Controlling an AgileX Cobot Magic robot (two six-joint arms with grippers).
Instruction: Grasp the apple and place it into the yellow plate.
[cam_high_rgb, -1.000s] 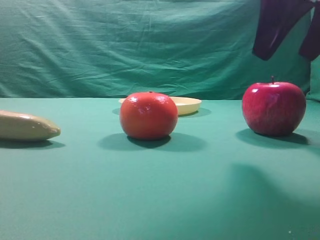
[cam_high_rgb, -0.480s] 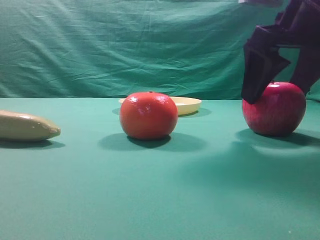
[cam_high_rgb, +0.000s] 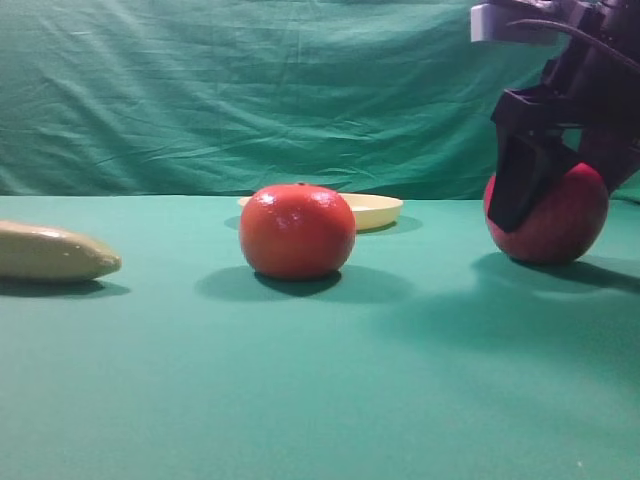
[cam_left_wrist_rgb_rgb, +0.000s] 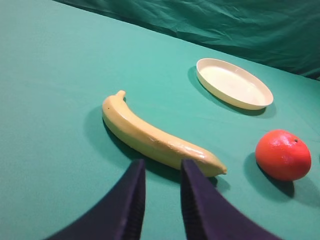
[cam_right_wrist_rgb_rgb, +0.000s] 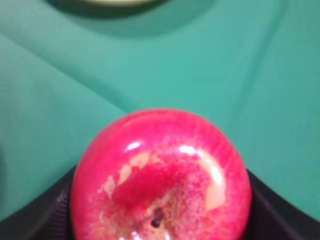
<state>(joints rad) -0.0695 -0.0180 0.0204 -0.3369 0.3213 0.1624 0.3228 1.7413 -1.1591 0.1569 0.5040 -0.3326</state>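
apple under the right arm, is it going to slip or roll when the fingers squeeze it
The apple looks glossy, with bright highlights, so it may be slippery. It is round and sits on flat green cloth, so an off-centre squeeze could probably roll it. The right gripper has its fingers on either side of it, which should limit that. It looks rigid, unlikely to deform.

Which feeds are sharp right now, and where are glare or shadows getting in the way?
Right wrist view: soft and blurred, with white glare patches on the glossy crimson apple. Exterior high view: fairly sharp; the right gripper is a dark silhouette and throws a broad shadow on the green cloth. Left wrist view: clear; the yellow banana and orange-red round fruit cast dark shadows.
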